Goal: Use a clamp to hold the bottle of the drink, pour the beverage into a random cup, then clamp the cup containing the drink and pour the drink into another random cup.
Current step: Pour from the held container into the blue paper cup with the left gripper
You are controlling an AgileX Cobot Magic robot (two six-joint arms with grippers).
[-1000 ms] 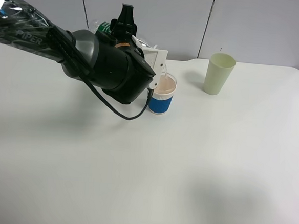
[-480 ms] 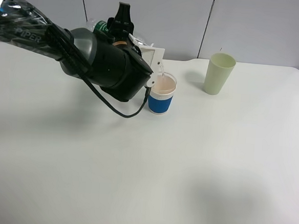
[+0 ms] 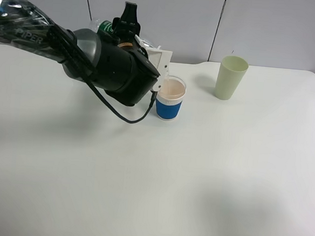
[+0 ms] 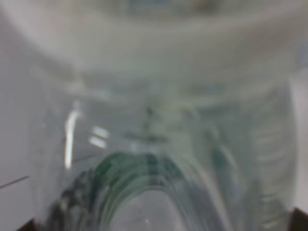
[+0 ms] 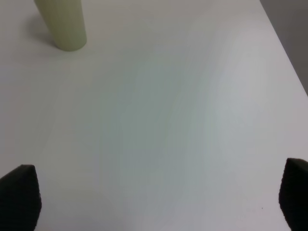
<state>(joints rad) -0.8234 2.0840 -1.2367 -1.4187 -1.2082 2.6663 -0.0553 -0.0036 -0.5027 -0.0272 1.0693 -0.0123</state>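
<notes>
White matte worktop point(image 3: 157, 193), soft diffuse light, faint shadows. Pale grey wall panels point(image 3: 272, 29) behind far edge, dark vertical seams point(image 3: 218, 28). Grey strip point(image 5: 294, 43) past right edge, possibly floor.

A: Any lettering to read here?
B: One word, PIPER, in pale capitals on the black left arm point(image 3: 33, 34).
A: And the bottle point(image 3: 102, 25)?
B: Its green label point(image 3: 107, 28) is too small in the high view and only a blur in the left wrist view, so nothing legible.
A: Anything else?
B: No other text.
</notes>
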